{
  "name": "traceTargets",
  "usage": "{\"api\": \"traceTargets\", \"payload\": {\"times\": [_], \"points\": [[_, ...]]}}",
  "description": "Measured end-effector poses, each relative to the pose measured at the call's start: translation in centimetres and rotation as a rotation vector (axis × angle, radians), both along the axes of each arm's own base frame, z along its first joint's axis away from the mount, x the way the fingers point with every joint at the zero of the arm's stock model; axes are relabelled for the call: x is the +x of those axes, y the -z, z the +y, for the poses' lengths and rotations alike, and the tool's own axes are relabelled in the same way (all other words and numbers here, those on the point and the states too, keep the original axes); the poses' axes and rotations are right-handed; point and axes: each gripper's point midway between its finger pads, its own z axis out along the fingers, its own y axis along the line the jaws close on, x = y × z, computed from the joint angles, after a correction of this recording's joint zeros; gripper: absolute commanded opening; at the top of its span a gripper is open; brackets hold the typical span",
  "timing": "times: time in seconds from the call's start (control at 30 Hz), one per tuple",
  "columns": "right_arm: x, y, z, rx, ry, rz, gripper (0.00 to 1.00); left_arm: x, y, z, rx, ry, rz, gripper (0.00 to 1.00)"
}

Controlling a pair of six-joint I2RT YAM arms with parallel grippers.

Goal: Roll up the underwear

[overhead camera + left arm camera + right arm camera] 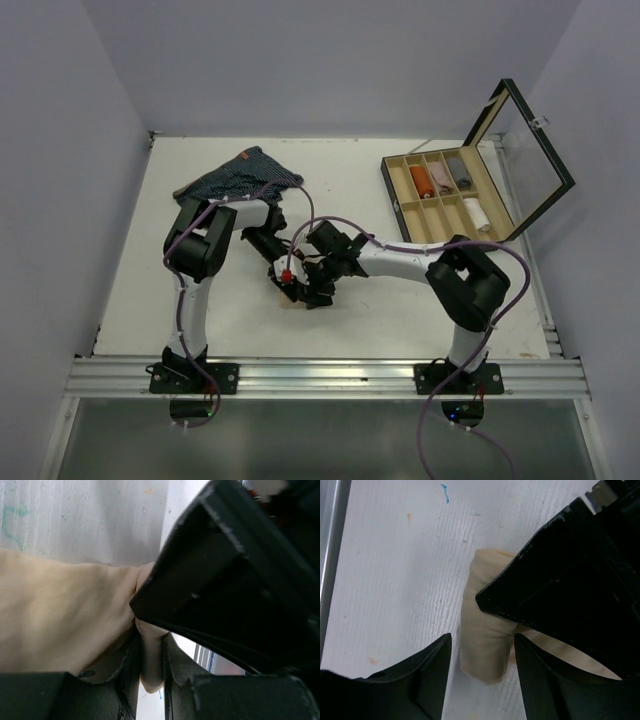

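**Beige roll at worktop centre, both sets of fingers on it**

The white worktop (140, 300) is enclosed by pale walls on the left, back and right. An aluminium rail (330, 378) that carries both arm bases runs along its near edge. Bare white surface shows left of the left arm (200, 250), in front of both wrists, and between the right arm (440, 270) and the box.

The compartmented wooden box (440, 195) sits at the right rear, near the right edge, with its glass lid (525, 160) raised. The larger navy striped cloth garment (240, 178) lies crumpled at the left rear, just behind the left arm's elbow.

The plain beige cloth underwear (485, 630) lies at centre under the two wrists, well apart from every edge. It is wound into a short cylinder, with a flat, unrolled part trailing to one side.

The right fingers (420, 690) are spread and straddle one end of the roll without clamping it. The left fingers (127, 695) stand close together, pinching a thin fold of the beige cloth.
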Motion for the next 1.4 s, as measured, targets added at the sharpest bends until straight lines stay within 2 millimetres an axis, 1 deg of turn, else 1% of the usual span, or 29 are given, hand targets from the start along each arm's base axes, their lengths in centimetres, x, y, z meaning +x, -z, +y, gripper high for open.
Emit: {"api": "traceTargets", "payload": {"times": [0.03, 0.1, 0.13, 0.2, 0.33, 0.4, 0.47, 0.5, 0.57, 0.63, 0.67, 0.73, 0.77, 0.8, 0.83, 0.87, 0.93, 1.0, 1.03, 1.1, 1.17, 1.23, 1.3, 1.4], "points": [[0.0, 0.5, -0.1, -0.007, -0.004, 0.0, 0.45, 0.0, 0.0, 0.0, 0.0, 0.0, 0.0, 0.24], [0.0, 1.2, -0.1, -0.014, -0.014, -0.003, 0.28, 0.0, 0.0, 0.0, 0.001, 0.0, 0.001, 0.25], [0.0, 1.3, -0.1, -0.013, -0.016, -0.003, 0.13, 0.0, 0.0, 0.0, 0.001, -0.001, 0.003, 0.26], [-0.1, 1.3, 0.0, -0.005, -0.023, -0.001, 0.0, 0.0, 0.0, 0.0, 0.003, -0.003, 0.006, 0.3], [-0.2, 1.2, 0.1, 0.0, -0.028, 0.027, 0.0, 0.1, 0.0, 0.3, 0.002, -0.019, -0.004, 0.36], [-0.4, 1.1, 0.4, 0.005, -0.034, 0.06, 0.0, 0.1, -0.2, 0.6, -0.003, -0.03, -0.027, 0.41], [-0.4, 1.1, 0.7, 0.002, -0.033, 0.102, 0.0, 0.5, -0.7, 1.3, -0.012, -0.049, -0.086, 0.44], [-0.3, 1.1, 0.9, -0.001, -0.029, 0.126, 0.0, 1.1, -0.9, 1.9, -0.011, -0.065, -0.131, 0.46], [-0.2, 1.0, 1.2, -0.004, -0.015, 0.185, 0.0, 3.3, -1.9, 3.6, -0.012, -0.119, -0.251, 0.47], [-0.5, 1.2, 1.1, -0.024, 0.005, 0.281, 0.0, 6.7, -3.5, 6.0, -0.01, -0.207, -0.408, 0.49], [-0.7, 1.2, 1.2, -0.033, 0.016, 0.335, 0.0, 8.4, -4.7, 7.4, -0.008, -0.257, -0.493, 0.49], [-0.7, 1.4, 1.3, -0.043, 0.039, 0.428, 0.0, 10.9, -7.3, 10.2, 0.004, -0.344, -0.639, 0.5], [-0.8, 1.4, 1.4, -0.047, 0.054, 0.486, 0.0, 11.9, -8.9, 11.6, 0.011, -0.378, -0.72, 0.51], [-0.7, 1.5, 1.4, -0.051, 0.071, 0.542, 0.0, 12.3, -10.2, 12.8, 0.022, -0.4, -0.797, 0.52], [-0.7, 1.6, 1.5, -0.053, 0.088, 0.605, 0.0, 12.3, -11.5, 13.5, 0.026, -0.406, -0.873, 0.53], [-0.5, 1.7, 1.5, -0.057, 0.109, 0.667, 0.0, 11.7, -12.7, 13.7, 0.026, -0.398, -0.936, 0.54], [-0.2, 1.8, 1.5, -0.064, 0.143, 0.779, 0.0, 9.8, -14.2, 13.2, 0.008, -0.352, -1.047, 0.56], [0.2, 2.0, 1.5, -0.084, 0.18, 0.897, 0.0, 7.4, -14.3, 12.3, -0.006, -0.291, -1.107, 0.58], [0.3, 2.0, 1.6, -0.09, 0.193, 0.939, 0.0, 5.9, -13.7, 11.4, -0.014, -0.239, -1.137, 0.59], [0.5, 2.1, 1.7, -0.112, 0.224, 1.031, 0.0, 3.1, -11.9, 9.6, -0.035, -0.146, -1.138, 0.61], [0.5, 2.2, 1.8, -0.129, 0.249, 1.095, 0.0, 0.3, -9.5, 7.7, -0.052, -0.035, -1.127, 0.61], [0.5, 2.2, 1.8, -0.142, 0.268, 1.13, 0.0, -1.8, -7.5, 6.4, -0.052, 0.062, -1.113, 0.62], [0.5, 2.2, 1.8, -0.154, 0.284, 1.154, 0.0, -2.9, -6.4, 5.2, -0.057, 0.131, -1.117, 0.64], [0.6, 2.2, 1.9, -0.174, 0.306, 1.18, 0.0, -2.8, -5.6, 3.9, -0.044, 0.18, -1.149, 0.65]]}}
